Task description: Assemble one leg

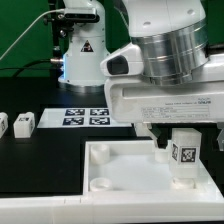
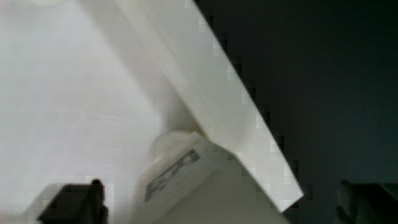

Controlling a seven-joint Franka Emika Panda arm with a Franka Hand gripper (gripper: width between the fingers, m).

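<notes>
One leg [image 1: 184, 155], a small white block with a black-and-white tag, stands upright at the white panel's [image 1: 120, 165] corner on the exterior view's right. My gripper [image 1: 186, 142] is over it, one finger on each side. In the wrist view the leg [image 2: 205, 185] sits between the dark fingers [image 2: 75, 202], with a gap showing on both sides. The gripper [image 2: 222, 208] looks open around the leg. The panel [image 2: 89, 90] fills most of the wrist view. The leg's foot sits in a socket.
Two more legs [image 1: 24, 122] lie on the black table at the exterior view's left. The marker board [image 1: 85, 117] lies behind the panel. A round corner socket [image 1: 98, 152] shows on the panel's far left corner. A camera stand [image 1: 82, 50] stands at the back.
</notes>
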